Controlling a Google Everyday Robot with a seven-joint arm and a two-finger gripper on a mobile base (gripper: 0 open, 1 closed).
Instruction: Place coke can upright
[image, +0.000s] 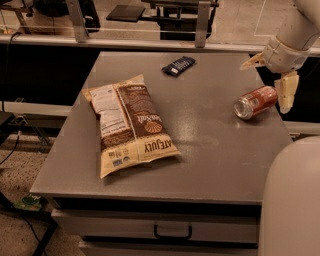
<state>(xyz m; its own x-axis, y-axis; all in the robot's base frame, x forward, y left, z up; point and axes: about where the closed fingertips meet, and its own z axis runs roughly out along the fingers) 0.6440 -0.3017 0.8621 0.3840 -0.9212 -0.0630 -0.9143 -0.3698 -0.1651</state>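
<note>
**Lying can, claw spread wide over its far end**

Inspecting from left to right, we first note the chip bag (131, 125) lying flat on the left half of the table (215, 155). It is well apart from the work and no hindrance. Further back, near the middle, a small dark packet (178, 65) lies flat, also clear of the work.

The coke can (256, 101) rests on its side near the table's right edge. Its silver end faces the front-left, and its long axis runs from there back and to the right.

The gripper (265, 85) hangs at the far right, above and just behind the can, holding nothing. Its fingers are spread wide: one points left over the table behind the can, and the other hangs down just beside the can's right-hand end. We cannot tell whether that finger touches the can.

The can lies below and slightly left of the claw, with its axis pointing roughly toward the wrist. In our judgement the fingers must close across the can's round body, not along its length. The table edge is near, so a nudge could roll the can off.
</note>
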